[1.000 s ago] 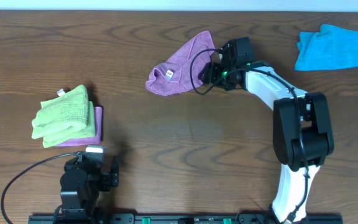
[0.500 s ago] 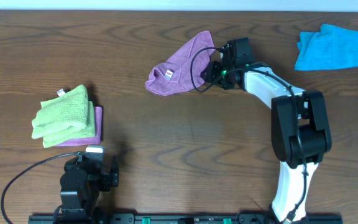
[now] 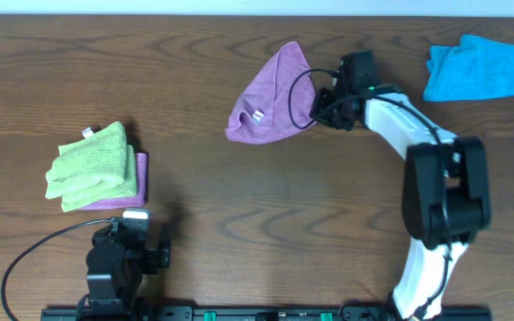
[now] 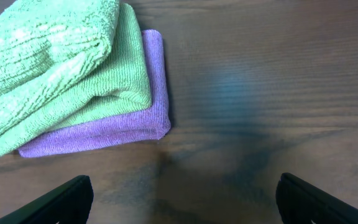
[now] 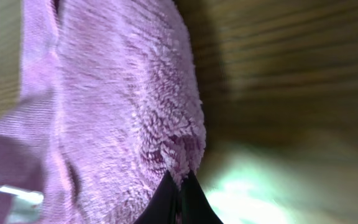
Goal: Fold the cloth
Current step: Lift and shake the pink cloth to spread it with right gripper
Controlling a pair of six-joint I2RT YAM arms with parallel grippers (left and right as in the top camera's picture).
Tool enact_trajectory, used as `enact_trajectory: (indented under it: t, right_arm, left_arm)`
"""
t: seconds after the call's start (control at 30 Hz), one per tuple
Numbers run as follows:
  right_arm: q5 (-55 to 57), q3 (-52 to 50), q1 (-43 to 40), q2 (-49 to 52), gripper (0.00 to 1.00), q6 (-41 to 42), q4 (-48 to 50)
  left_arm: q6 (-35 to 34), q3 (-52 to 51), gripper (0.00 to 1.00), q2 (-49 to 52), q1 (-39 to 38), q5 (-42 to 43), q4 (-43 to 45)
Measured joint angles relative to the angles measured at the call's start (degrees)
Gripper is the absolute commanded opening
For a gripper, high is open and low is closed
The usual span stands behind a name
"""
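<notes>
The cloth [image 3: 270,94] lies rumpled at the far middle of the table [image 3: 266,205], bunched rather than flat, with its white tag [image 3: 259,115] face up at the near corner. The right gripper [image 3: 314,107] reaches in from the right, and its jaws are pinched fully together on the cloth's right-hand edge. From the right wrist I can see the dark fingertips [image 5: 194,208] meeting on a tuft of purple pile. Taking 1 edge like this looks to me like a way to drag the cloth out flat before any fold.

The left gripper [image 4: 182,202] sits at the near left with its 2 fingers spread wide and nothing between them. It is over bare wood just beside a lime-green cloth [image 3: 92,160] stacked on a folded purple cloth [image 4: 104,130], seemingly parked out of the way. A blue cloth [image 3: 476,67] lies well apart at the far right.
</notes>
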Motion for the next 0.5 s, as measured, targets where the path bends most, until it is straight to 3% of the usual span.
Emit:
enact_trajectory:
  t: [0.2, 0.5]
  right_arm:
    - [2.62, -0.02, -0.15, -7.43, 0.01, -1.18, -8.35]
    - [8.02, -0.04, 1.75, -8.11, 0.01, -1.57, -21.86]
  left_arm:
    - [0.00, 0.00, 0.95, 0.00, 0.00, 0.02, 0.00]
    - [0.00, 0.00, 0.95, 0.00, 0.00, 0.02, 0.00]
